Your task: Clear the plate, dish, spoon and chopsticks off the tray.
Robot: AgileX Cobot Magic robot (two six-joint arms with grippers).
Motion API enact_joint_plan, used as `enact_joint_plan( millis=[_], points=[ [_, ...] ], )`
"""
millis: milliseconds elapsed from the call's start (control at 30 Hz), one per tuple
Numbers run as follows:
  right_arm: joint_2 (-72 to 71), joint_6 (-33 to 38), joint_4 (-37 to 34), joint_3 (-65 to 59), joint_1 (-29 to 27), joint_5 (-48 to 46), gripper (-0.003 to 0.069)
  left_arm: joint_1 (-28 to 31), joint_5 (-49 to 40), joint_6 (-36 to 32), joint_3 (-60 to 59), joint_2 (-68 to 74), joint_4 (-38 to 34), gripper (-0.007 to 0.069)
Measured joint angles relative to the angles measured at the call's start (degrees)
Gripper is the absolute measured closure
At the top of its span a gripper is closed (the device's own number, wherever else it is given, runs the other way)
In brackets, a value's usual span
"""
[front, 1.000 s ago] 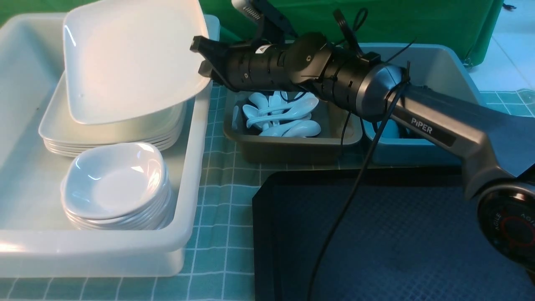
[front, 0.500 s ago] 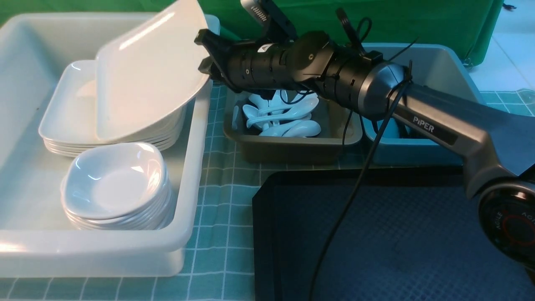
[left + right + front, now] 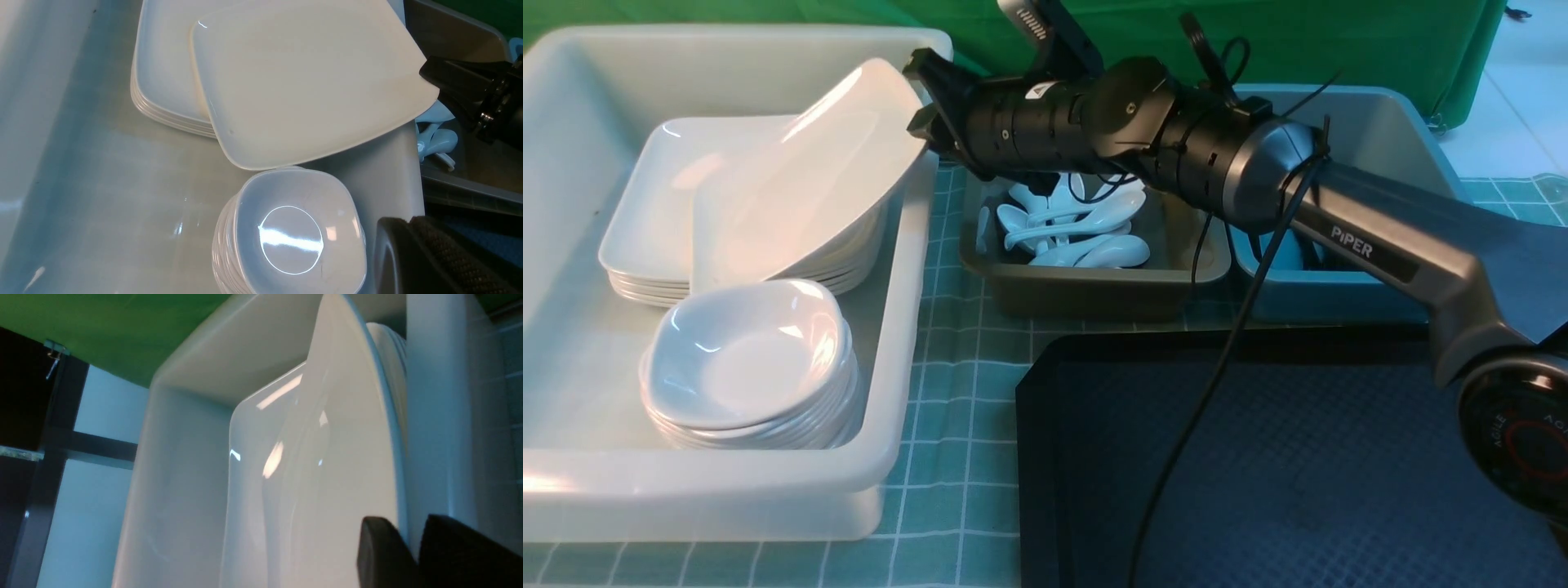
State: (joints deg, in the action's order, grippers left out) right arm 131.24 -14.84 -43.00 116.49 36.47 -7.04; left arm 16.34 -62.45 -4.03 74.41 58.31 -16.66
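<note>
- Glossy square white plate [image 3: 800, 196], rounded corners, tilted over plate stack [image 3: 654, 212] in translucent white bin [image 3: 907, 269]
- Plate rim loose in part-open right gripper [image 3: 925, 102]
- Left gripper [image 3: 433, 261] cropped; it is shut on nothing
- Textured black tray [image 3: 1298, 465] partly hidden by arm

Right end effector [image 3: 925, 102] part open, arm stretched forward-left

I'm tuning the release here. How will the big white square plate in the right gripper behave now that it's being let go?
The glossy white square plate looks rigid and slick, so it will probably slide. It leans tilted on the stack of white square plates, one corner loose in the part-open right gripper; it may drop with a clatter and chip.
</note>
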Motion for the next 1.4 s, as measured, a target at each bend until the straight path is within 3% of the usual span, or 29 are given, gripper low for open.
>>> enact_joint_plan(
  millis=[200,467,600,733,767,867,1000,1133,1300,1400],
  points=[
    [0.0,-3.9,0.1,0.0,2.2,6.2,0.0499,0.1,0.3,0.2,0.0,0.0,0.0,0.0613],
    [0.0,-3.2,0.1,0.0,2.8,8.1,0.0425,0.1,-0.1,0.2,0.0,0.0,0.0,0.0612],
    [-0.9,1.6,0.1,0.0,1.5,3.1,0.044,0.1,-0.9,0.2,0.0,0.0,0.5,0.0612],
    [-4.9,17.1,1.8,0.0,-2.7,-10.2,0.0541,-0.7,-1.0,-0.6,0.0,0.2,0.6,0.0612],
    [-7.0,20.7,3.6,0.0,-4.3,-14.8,0.0585,-1.4,-0.9,-0.9,0.0,0.3,0.6,0.0612],
    [-13.9,26.1,13.2,0.0,-8.6,-26.2,0.0629,-4.5,-0.9,-1.6,0.0,1.0,0.5,0.0612],
    [-23.5,26.1,29.5,0.1,-13.5,-41.1,0.0635,-11.0,-0.8,-2.0,0.0,1.9,0.5,0.0612],
    [-31.6,25.8,38.1,0.1,-16.5,-49.5,0.0635,-16.0,0.6,-2.8,0.0,1.9,0.7,0.0612],
    [-41.6,24.2,40.6,-2.4,-17.4,-49.7,0.0636,-19.3,0.6,-3.3,0.0,1.5,0.7,0.0612],
    [-53.1,20.8,42.1,-12.0,-17.4,-41.1,0.0636,-21.1,0.6,-4.3,0.0,0.4,0.9,0.0612]
  ],
)
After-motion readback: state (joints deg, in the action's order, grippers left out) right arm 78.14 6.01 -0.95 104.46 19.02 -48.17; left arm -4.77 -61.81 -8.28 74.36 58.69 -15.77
